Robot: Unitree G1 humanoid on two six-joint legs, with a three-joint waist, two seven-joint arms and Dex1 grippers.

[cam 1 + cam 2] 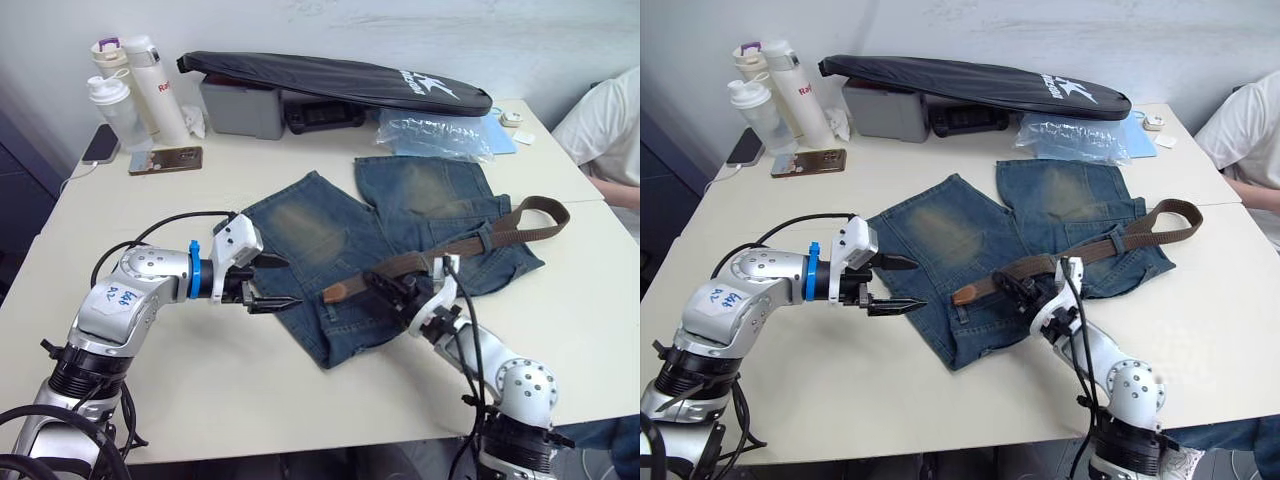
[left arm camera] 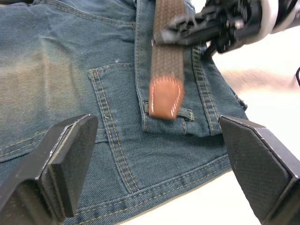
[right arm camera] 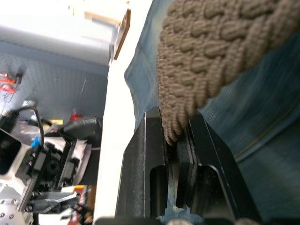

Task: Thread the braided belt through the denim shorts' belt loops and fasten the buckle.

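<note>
right end effector (image 3: 177,140): clamped on braided belt (image 3: 211,51) | denim shorts (image 3: 262,122) beneath

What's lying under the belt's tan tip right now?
Under the tan leather tip of the dark-brown braided belt lies the faded blue denim shorts, around a belt loop. Whether it has entered that loop can't be told.

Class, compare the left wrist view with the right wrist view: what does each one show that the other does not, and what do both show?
Left wrist view alone: the braided belt's tan leather tip lying over the shorts' waistband at a belt loop, between the open left gripper. Right wrist view alone: the table edge and the left arm beyond. Both: the braided belt, the right gripper on it and the denim shorts.
</note>
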